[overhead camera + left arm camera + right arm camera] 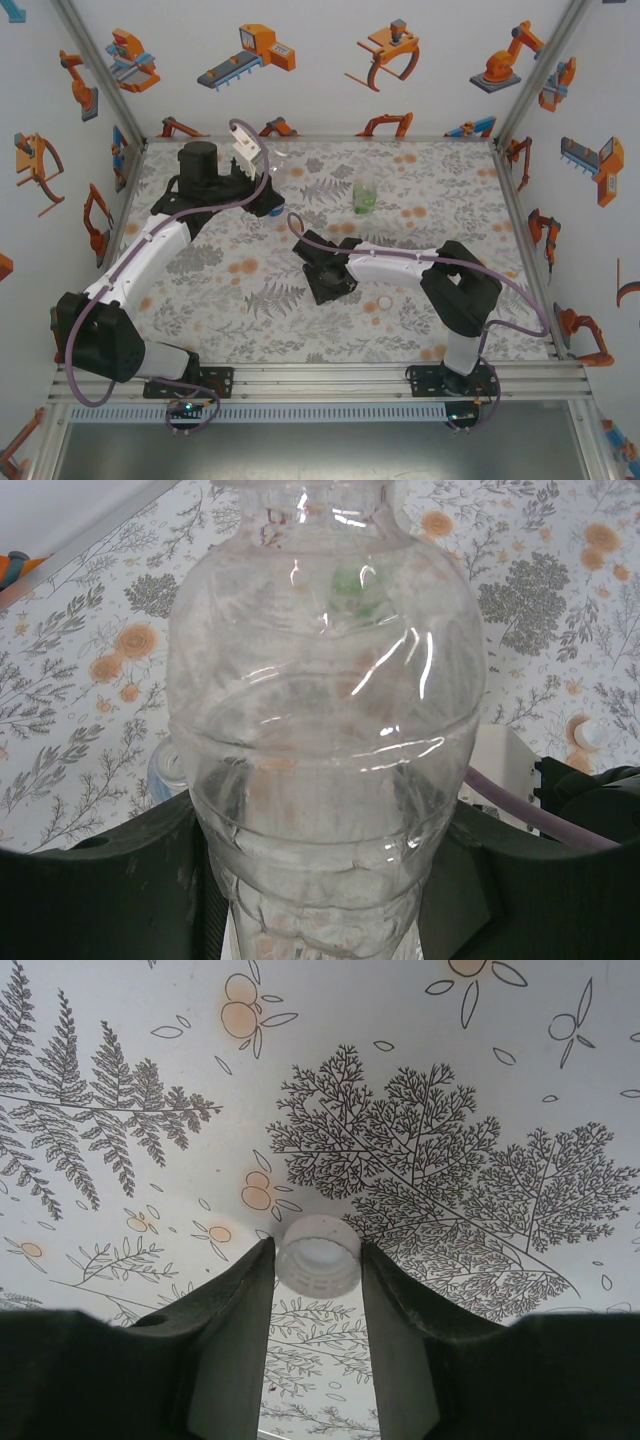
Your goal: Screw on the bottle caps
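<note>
The left arm (pixel 150 240) starts from its base at seven o'clock in the top view, folds at the shoulder and stretches toward eleven o'clock. Its left gripper (pixel 320 890) clamps a clear bottle (pixel 325 710) between both fingers. The right arm (pixel 400 265), based at five o'clock, bends at the elbow and reaches toward nine o'clock with its wrist low. The right gripper (pixel 318 1260) pinches a white cap (pixel 318 1252) from both sides.

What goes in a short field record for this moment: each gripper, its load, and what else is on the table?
left gripper: shut on the clear bottle
right gripper: shut on a white cap, low over the table
green bottle: standing on the table, apart from both grippers
loose cap: lying on the table, untouched
</note>
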Robot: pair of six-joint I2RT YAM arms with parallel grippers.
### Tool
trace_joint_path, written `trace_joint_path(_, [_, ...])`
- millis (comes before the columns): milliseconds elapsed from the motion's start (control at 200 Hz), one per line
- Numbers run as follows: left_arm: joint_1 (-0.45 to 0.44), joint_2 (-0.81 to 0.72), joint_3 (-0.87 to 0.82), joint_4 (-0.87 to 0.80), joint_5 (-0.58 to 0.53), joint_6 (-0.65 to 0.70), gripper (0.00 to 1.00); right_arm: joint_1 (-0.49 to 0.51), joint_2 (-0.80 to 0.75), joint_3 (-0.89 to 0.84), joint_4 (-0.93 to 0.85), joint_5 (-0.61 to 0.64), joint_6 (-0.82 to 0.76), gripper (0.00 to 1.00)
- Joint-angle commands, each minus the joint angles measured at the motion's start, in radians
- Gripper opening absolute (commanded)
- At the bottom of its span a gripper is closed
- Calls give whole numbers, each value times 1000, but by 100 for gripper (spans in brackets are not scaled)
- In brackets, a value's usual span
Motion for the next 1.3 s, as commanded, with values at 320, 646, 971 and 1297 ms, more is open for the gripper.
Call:
trace_joint_path(320, [5, -34, -6, 27, 17, -20, 0, -77, -17, 33, -60, 57, -3, 32])
trace_joint_path(646, [5, -36, -7, 32, 22, -27, 0, -171, -3, 26, -71, 28, 33, 35])
trace_joint_path(971, [5, -34, -8, 36, 30, -33, 0, -178, -20, 62, -116, 30, 27, 46])
trace_joint_path(1297, [5, -39, -8, 40, 32, -36, 0, -178, -60, 65, -101, -15, 42, 46])
